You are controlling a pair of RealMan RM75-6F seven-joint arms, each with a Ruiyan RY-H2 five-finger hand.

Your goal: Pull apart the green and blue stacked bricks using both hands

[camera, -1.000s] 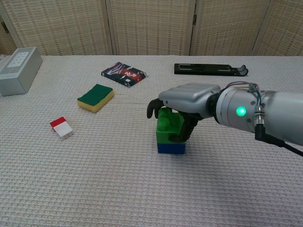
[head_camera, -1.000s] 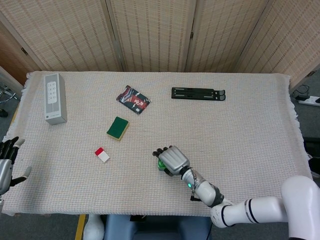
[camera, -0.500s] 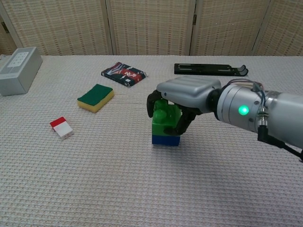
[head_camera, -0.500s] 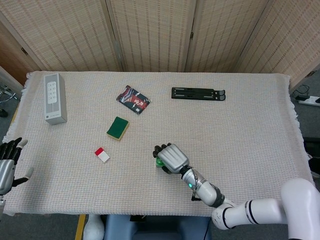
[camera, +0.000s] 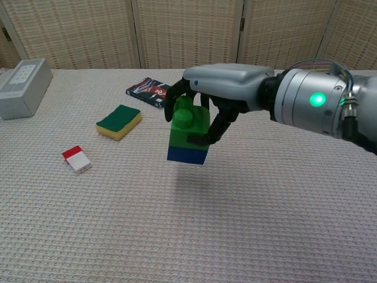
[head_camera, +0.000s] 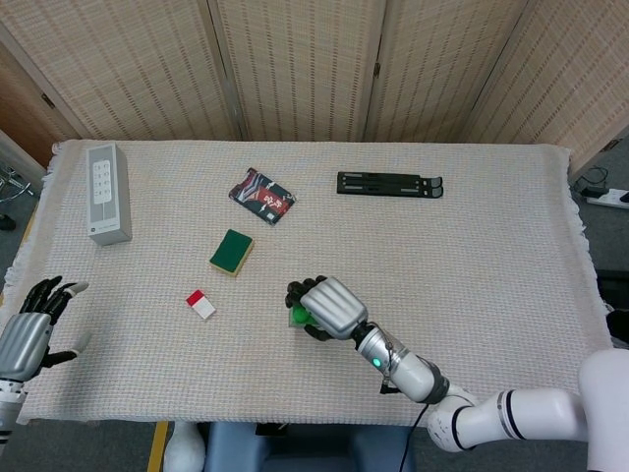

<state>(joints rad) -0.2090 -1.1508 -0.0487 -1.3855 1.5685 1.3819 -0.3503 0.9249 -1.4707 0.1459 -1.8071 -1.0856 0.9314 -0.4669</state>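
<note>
A green brick (camera: 187, 125) stacked on a blue brick (camera: 186, 155) hangs above the table, tilted a little. My right hand (camera: 219, 97) grips the green brick from above, fingers curled round its sides. In the head view the right hand (head_camera: 329, 307) covers most of the stack, and only a bit of the green brick (head_camera: 298, 316) shows. My left hand (head_camera: 31, 334) hovers at the table's front left edge with its fingers spread, holding nothing, far from the bricks.
A green and yellow sponge (camera: 119, 121), a small red and white block (camera: 76, 159), a patterned packet (camera: 152, 92), a grey box (camera: 22, 87) and a black bar (camera: 261, 86) lie on the woven cloth (camera: 177, 236).
My right hand has lifted the stacked bricks off the table and carried them up and left. My left hand has moved further into view at the left edge.
</note>
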